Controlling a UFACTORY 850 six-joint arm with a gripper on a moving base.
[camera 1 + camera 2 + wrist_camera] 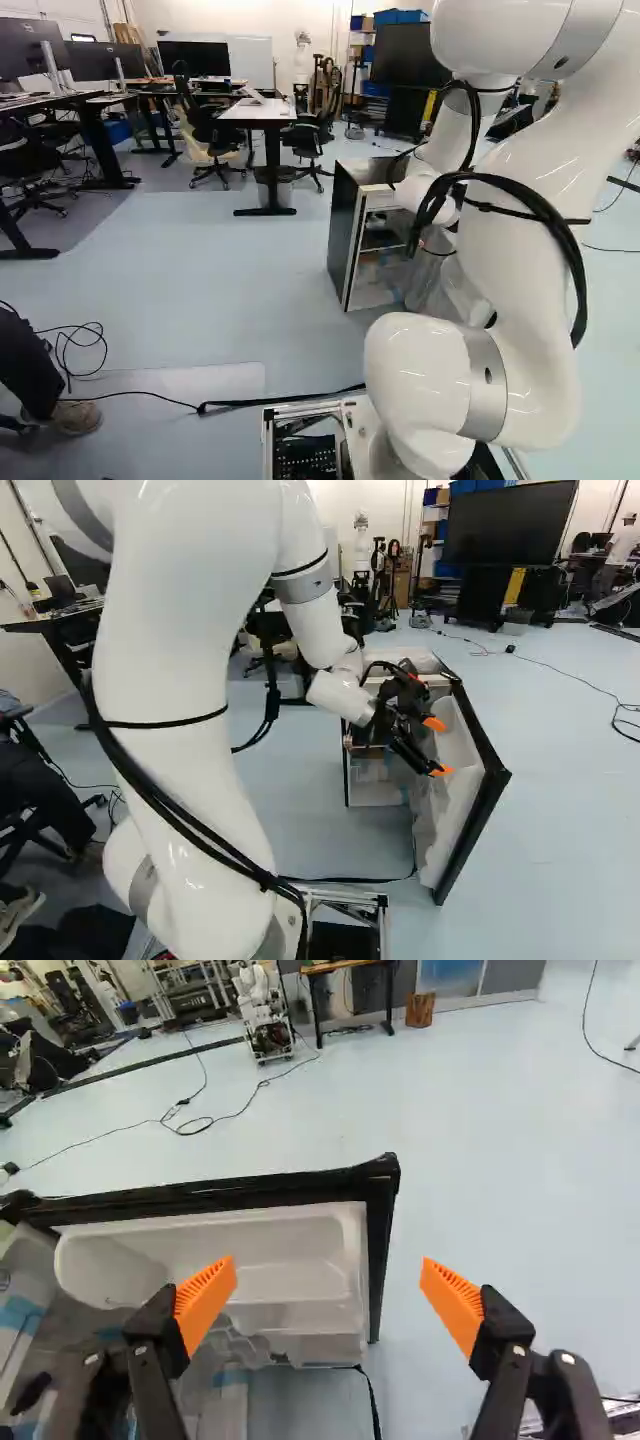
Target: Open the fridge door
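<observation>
My gripper (438,747) is open beside the inner face of the fridge door (455,790) in the right base view. The small fridge (343,235) stands ahead of the base, its front uncovered and shelves showing. Its door is swung out, white liner facing the gripper, dark edge outward. In the wrist view the gripper (328,1290) has its orange-padded fingers wide apart. One finger overlaps the white door bin (290,1260); the other is beyond the door's dark edge, over floor. The door's dark corner (385,1175) lies ahead, between the fingers' lines. No contact with the door is discernible.
Desks (265,112) and office chairs (210,130) are beyond the fridge. Another robot (262,1015) stands far off, with cables (200,1120) on the floor. A large screen (510,522) is at the back. A person's leg and shoe (75,415) are left of the base.
</observation>
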